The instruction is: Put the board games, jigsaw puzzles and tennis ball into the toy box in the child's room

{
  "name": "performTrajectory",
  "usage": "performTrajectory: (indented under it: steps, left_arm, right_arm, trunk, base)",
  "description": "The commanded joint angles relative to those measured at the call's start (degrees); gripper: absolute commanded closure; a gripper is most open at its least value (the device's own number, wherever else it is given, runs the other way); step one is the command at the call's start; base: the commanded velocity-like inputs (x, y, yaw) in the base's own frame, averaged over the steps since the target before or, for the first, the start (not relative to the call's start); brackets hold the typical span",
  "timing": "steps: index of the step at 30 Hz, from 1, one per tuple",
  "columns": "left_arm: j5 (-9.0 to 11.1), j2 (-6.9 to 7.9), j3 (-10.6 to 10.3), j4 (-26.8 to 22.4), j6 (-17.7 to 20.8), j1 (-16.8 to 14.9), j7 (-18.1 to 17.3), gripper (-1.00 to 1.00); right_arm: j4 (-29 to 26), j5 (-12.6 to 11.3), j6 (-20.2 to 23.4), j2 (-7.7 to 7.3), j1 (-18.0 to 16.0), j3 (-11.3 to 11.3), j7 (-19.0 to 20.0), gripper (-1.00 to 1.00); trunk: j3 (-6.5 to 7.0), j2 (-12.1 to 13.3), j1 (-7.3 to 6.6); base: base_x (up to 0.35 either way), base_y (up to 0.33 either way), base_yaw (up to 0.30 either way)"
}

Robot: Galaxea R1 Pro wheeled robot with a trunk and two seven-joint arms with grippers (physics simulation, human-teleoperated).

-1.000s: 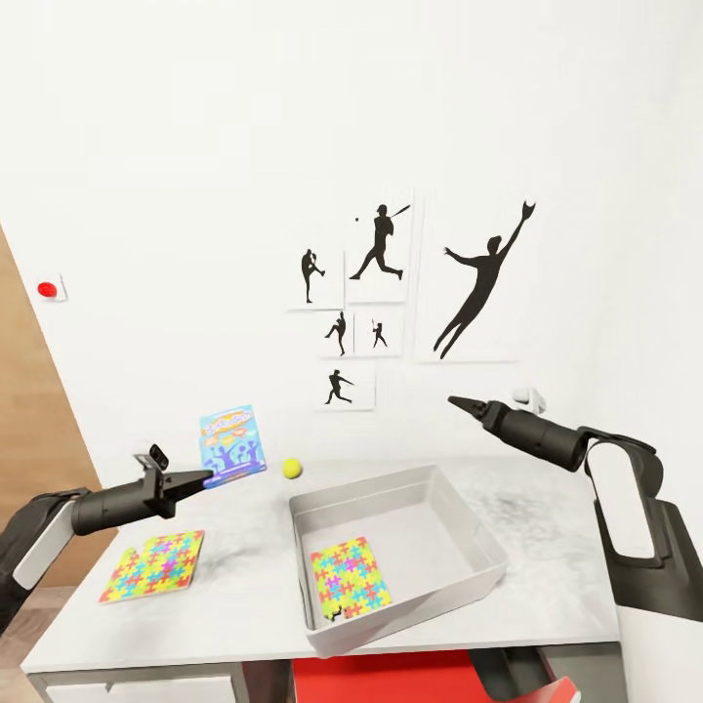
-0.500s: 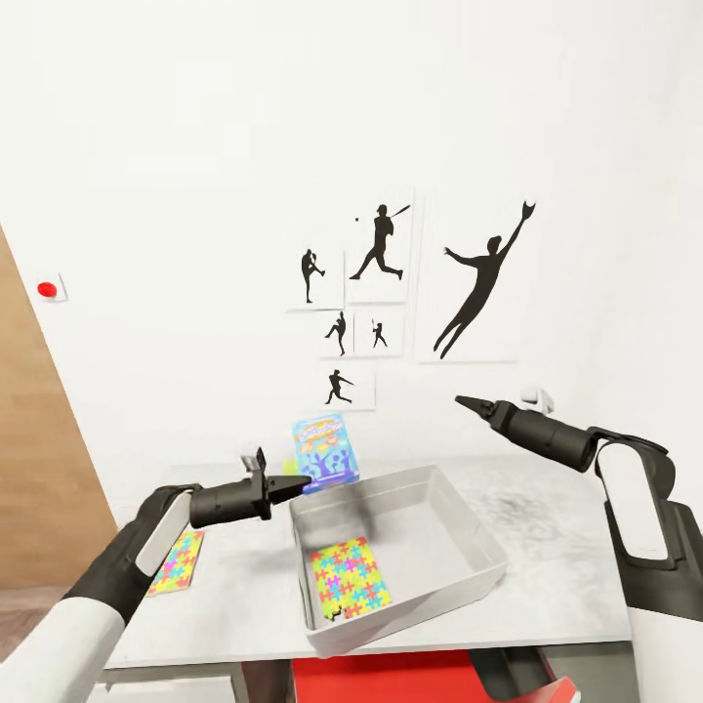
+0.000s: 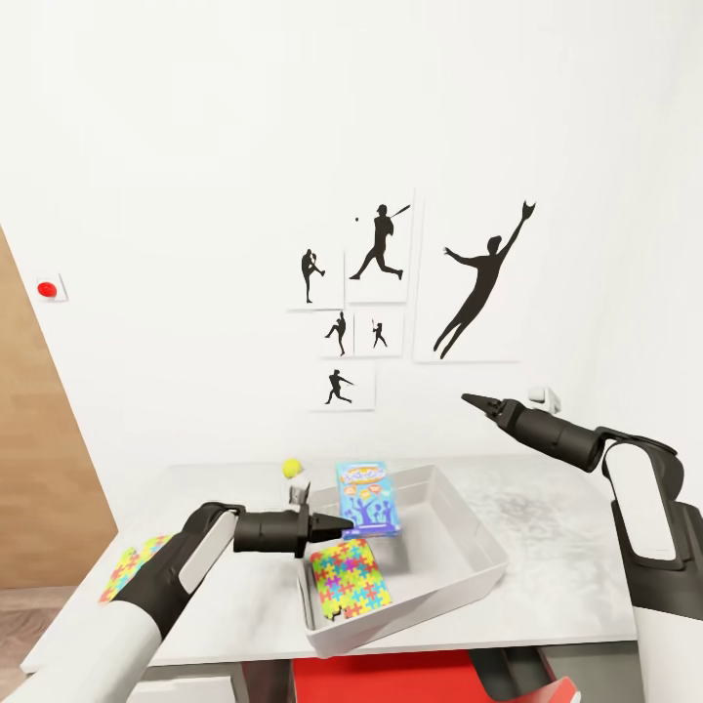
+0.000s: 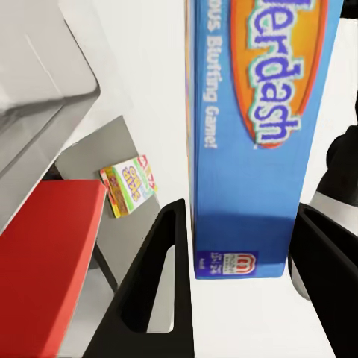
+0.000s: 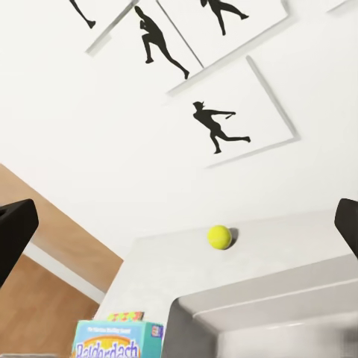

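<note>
- Board game box (image 3: 368, 499), blue with a "Balderdash" cover, is held upright over the inside of the toy box (image 3: 469, 542), near that box's back left corner.
- Left gripper (image 3: 344, 525) pinches this game box at its lower edge; in the left wrist view the two black fingers (image 4: 160, 291) stand on both sides of the blue box (image 4: 257, 142).
- One jigsaw puzzle (image 3: 350, 578) lies flat on the floor of the toy box, in the front left part, below the gripper.
- The toy box stands on the pale grey table (image 3: 557, 527), near the front edge, turned a little at an angle.
- The tennis ball (image 3: 291, 469) rests on the table close to the back edge, left of the toy box and apart from it.
- A second jigsaw puzzle (image 3: 132, 566) lies flat near the left edge of the table, partly hidden by the left arm.
- Right gripper (image 3: 469, 399) hangs in the air above the right part of the table, with nothing in it; its fingers are spread.
- In the left wrist view another board game (image 4: 129, 183), yellow and red, lies on a grey surface far below.
- Black sport silhouette pictures (image 3: 478, 283) hang on the white wall behind the table.
</note>
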Motion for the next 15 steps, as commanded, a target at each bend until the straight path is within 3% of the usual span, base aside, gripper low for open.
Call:
performTrajectory:
  steps: [1,10,15]
  left_arm:
    - [0.6,0.16,-0.1,1.0,0.4,0.0,-0.2,1.00]
    - [0.6,0.58,0.5,3.5,0.4,0.1,-0.1,1.00]
    - [0.6,0.61,0.6,7.3,0.4,0.1,-0.1,1.00]
  right_arm:
    - [0.0,0.5,0.2,0.02,0.0,-0.1,0.6,-1.00]
    - [0.2,0.5,0.2,0.12,-0.1,0.0,0.5,-1.00]
    - [0.4,0.5,0.2,0.18,-0.1,0.1,0.4,-1.00]
  trunk:
    - [-0.02,-0.1,0.02]
    - [-0.02,-0.1,0.02]
    - [-0.02,-0.1,0.02]
  base:
    - [0.000,0.000,0.000]
    - [0.000,0.000,0.000]
    - [0.000,0.000,0.000]
